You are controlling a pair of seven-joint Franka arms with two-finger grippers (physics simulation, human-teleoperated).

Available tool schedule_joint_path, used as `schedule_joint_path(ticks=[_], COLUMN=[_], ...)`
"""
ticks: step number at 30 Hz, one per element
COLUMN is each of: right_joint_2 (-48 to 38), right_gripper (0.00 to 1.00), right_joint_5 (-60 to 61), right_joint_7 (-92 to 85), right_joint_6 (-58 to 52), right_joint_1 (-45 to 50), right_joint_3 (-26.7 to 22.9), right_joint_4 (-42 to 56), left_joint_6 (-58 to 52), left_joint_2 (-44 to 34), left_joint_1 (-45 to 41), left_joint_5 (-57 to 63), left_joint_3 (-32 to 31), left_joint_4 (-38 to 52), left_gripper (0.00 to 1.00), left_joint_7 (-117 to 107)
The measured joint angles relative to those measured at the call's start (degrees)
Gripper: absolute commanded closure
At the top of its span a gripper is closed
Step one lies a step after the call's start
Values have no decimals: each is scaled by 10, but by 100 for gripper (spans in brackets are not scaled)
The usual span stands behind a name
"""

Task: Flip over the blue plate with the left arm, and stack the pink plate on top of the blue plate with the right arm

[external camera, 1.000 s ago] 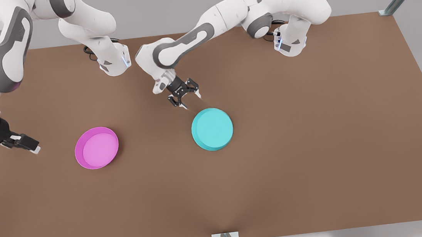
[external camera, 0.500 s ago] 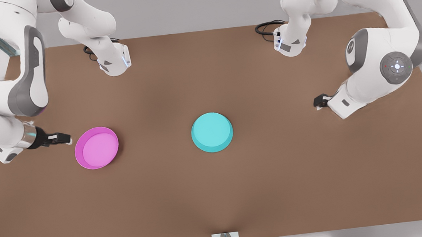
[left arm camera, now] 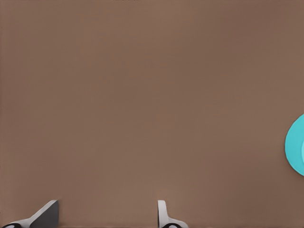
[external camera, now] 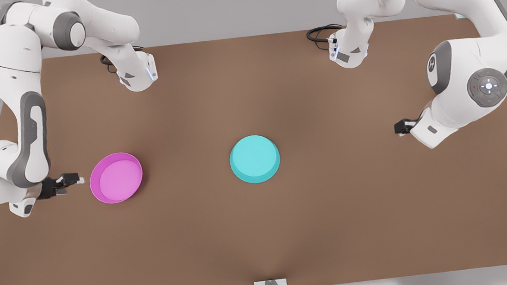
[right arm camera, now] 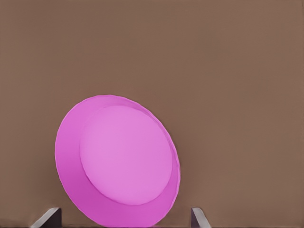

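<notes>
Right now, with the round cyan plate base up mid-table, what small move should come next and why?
Probably ease the right gripper forward onto the near rim of the round magenta-pink plate: its open fingers straddle that rim, apart from it. The cyan plate lies base up; the left gripper waits, open, apart from it.

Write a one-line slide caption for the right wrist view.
Right gripper, fingers open, low over the brown table, closing in on the upright pink plate.
</notes>
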Motion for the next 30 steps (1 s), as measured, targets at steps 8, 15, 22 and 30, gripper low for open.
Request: schedule_joint_path(ticks=[8, 15, 22, 30], right_joint_2=[75, 99, 115, 125], right_gripper=[0, 0, 0, 35], right_joint_5=[74, 126, 156, 162], right_joint_7=[-118, -177, -199, -201], right_joint_6=[53, 60, 63, 77], right_joint_1=[-2, -3, -5, 2], right_joint_3=[-26, -38, -38, -37], right_joint_4=[-26, -43, -48, -48], left_joint_6=[0, 0, 0, 0], left_joint_2=[4, 4, 7, 9], left_joint_1=[-1, -1, 0, -1], left_joint_5=[10, 11, 10, 9], left_joint_3=[0, 0, 0, 0], left_joint_4=[0, 0, 0, -1], left_gripper=[0, 0, 0, 0], left_joint_7=[0, 0, 0, 0])
